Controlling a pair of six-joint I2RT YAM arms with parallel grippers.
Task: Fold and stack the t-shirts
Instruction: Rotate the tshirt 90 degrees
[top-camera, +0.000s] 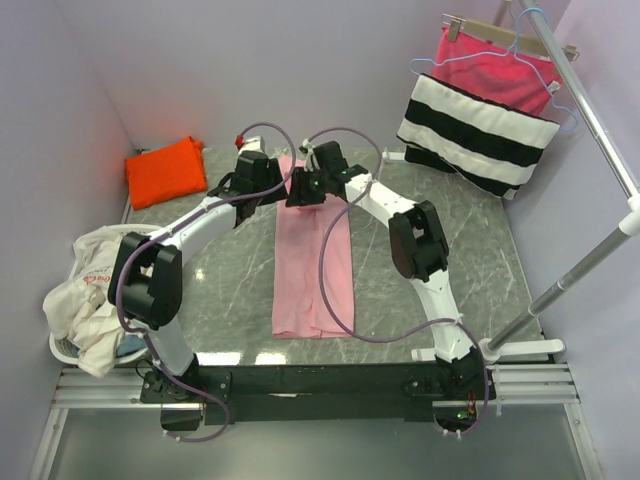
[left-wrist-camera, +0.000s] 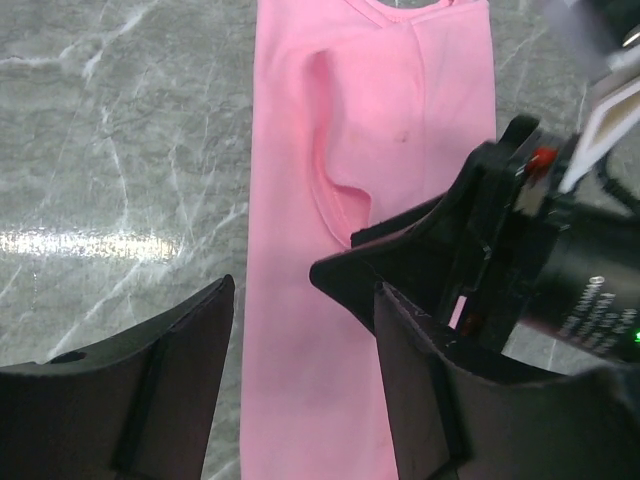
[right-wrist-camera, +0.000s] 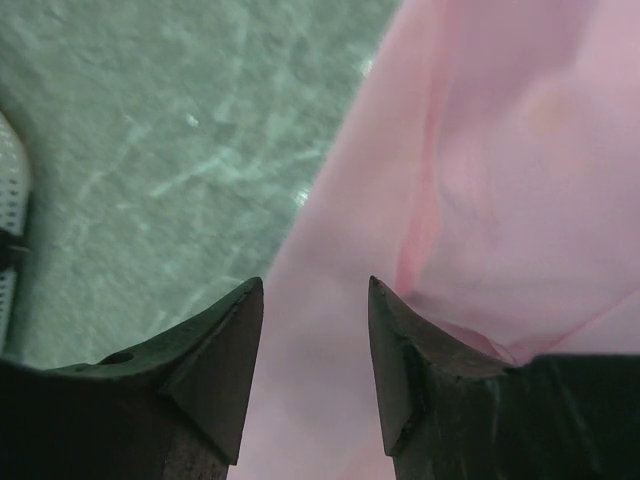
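Observation:
The light pink t-shirt (top-camera: 310, 270) lies on the marble table as a long narrow strip running away from the arm bases. Both grippers hover over its far end. My left gripper (top-camera: 272, 190) is open, and the left wrist view shows its jaws (left-wrist-camera: 305, 290) spread over the pink cloth (left-wrist-camera: 370, 130) with nothing pinched. My right gripper (top-camera: 303, 192) sits just to its right and shows there as a black body (left-wrist-camera: 480, 250). Its own view shows jaws (right-wrist-camera: 313, 285) apart above the pink shirt's edge (right-wrist-camera: 500, 150), holding nothing. The orange t-shirt (top-camera: 165, 170) lies folded at the back left corner.
A white basket of pale laundry (top-camera: 80, 300) stands off the table's left edge. At the back right, a black-and-white striped cloth (top-camera: 475, 130) and a magenta cloth on a hanger (top-camera: 495, 70) hang by a metal rail (top-camera: 585, 115).

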